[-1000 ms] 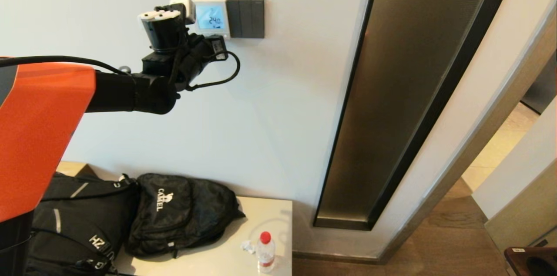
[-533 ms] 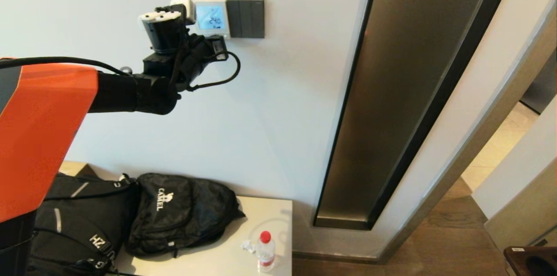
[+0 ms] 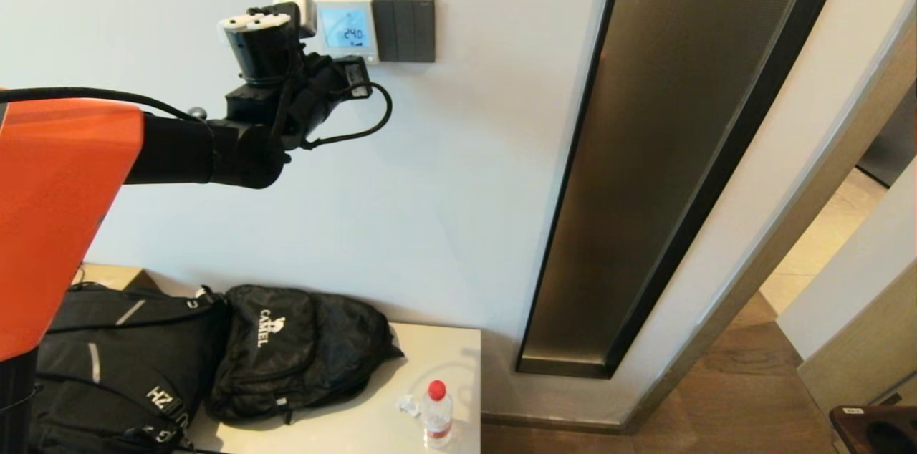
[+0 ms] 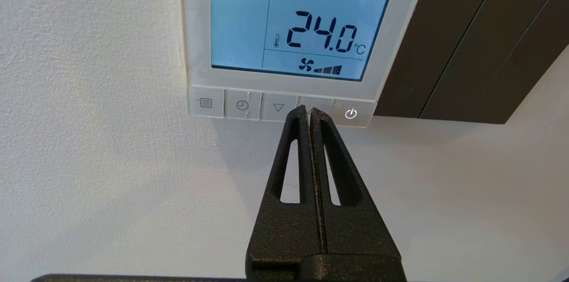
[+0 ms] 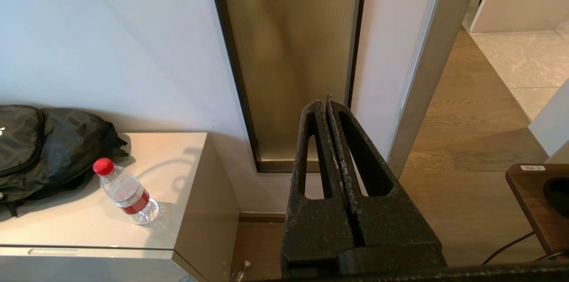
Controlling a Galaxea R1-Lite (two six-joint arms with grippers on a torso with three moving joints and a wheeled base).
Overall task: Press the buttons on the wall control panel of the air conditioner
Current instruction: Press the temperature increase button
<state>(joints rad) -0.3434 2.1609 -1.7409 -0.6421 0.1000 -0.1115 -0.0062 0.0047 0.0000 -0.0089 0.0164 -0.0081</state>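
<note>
White air conditioner's wall control panel seen upper centre of left wrist view; screen lit pale blue, 24.0 °C shown. Buttons lined along lower edge. Left gripper jaws clenched, tips at fourth button. Right gripper jaws clenched, idle.

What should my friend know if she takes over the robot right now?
Left pincer: shut, tip at the wall panel's button row, over the fourth button from the menu end, beside the power button. Contact cannot be confirmed.
Right pincer: shut, idle, low down away from the panel.
Screen is lit, showing 24.0 °C, fan bars and a snowflake.
Done: panel is on, pincer lined up.
Left: press, then the other buttons.
</note>
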